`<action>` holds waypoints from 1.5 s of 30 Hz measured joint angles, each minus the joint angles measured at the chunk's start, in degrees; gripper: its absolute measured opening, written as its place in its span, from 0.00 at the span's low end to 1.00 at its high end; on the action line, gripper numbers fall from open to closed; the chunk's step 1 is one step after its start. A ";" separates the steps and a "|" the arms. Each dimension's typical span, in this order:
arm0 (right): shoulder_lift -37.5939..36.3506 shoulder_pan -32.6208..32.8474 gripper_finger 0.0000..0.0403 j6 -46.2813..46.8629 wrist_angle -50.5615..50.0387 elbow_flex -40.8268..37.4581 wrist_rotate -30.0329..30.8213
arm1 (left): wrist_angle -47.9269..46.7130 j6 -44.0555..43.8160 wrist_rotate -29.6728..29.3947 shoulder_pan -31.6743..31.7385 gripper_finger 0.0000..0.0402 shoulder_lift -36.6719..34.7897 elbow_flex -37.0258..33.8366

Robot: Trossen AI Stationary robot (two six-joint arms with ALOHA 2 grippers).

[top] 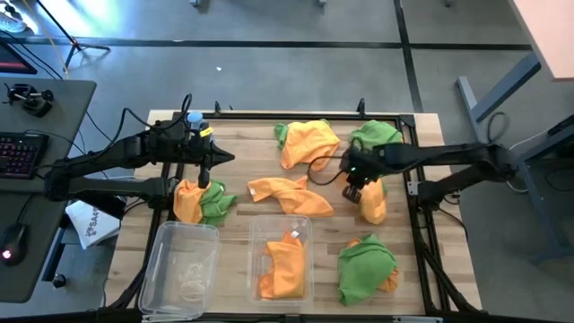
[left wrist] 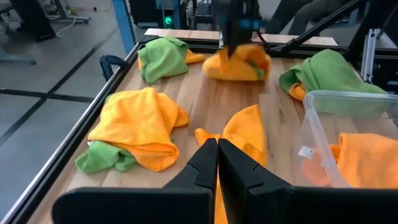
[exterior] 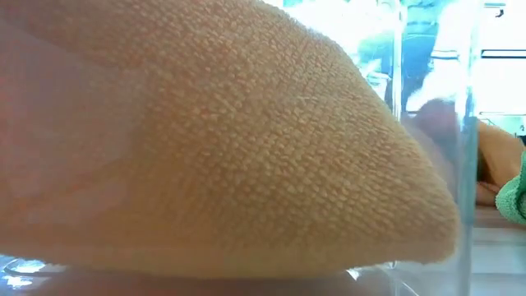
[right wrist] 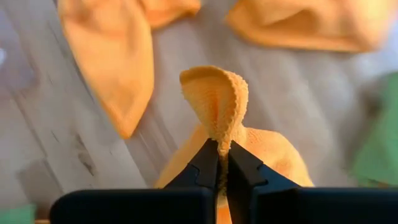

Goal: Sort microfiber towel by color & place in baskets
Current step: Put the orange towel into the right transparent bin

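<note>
Your right end effector (right wrist: 222, 163) is clamped on a bright orange microfiber cloth (right wrist: 217, 102) at centre right; the left end effector (left wrist: 217, 163), fingers together, hovers centre left over the wooden surface (top: 269, 208).

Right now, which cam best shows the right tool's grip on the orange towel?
Right wrist view: the right tool is shut on a fold of the orange towel. High view shows placement only; left wrist view shows it far off; low view doesn't show it.
</note>
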 joint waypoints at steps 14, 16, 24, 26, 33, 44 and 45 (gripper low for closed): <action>-6.46 13.66 0.00 21.16 -34.83 24.07 16.02 | -3.76 -0.08 0.03 0.00 0.00 0.02 0.00; -6.52 15.13 0.00 20.75 -35.18 24.32 16.97 | -4.02 -1.29 0.02 0.00 0.00 0.00 0.00; -6.54 18.37 0.00 19.08 -34.52 25.62 21.72 | -3.88 -5.47 -0.64 0.00 0.00 0.02 0.00; -6.52 19.17 0.00 18.27 -34.48 27.01 21.81 | -3.87 -5.49 -0.85 0.00 0.00 0.01 0.00; -6.52 22.61 0.00 14.99 -34.15 33.19 24.00 | -3.82 -5.49 -1.01 0.00 0.00 0.24 0.00; -6.56 28.09 0.00 2.34 -19.77 44.42 27.17 | -3.85 -5.51 -1.03 0.00 0.00 0.28 0.00; -6.56 28.47 0.00 0.77 -17.10 44.90 27.17 | -3.87 -5.51 -1.03 0.00 0.00 0.28 0.00</action>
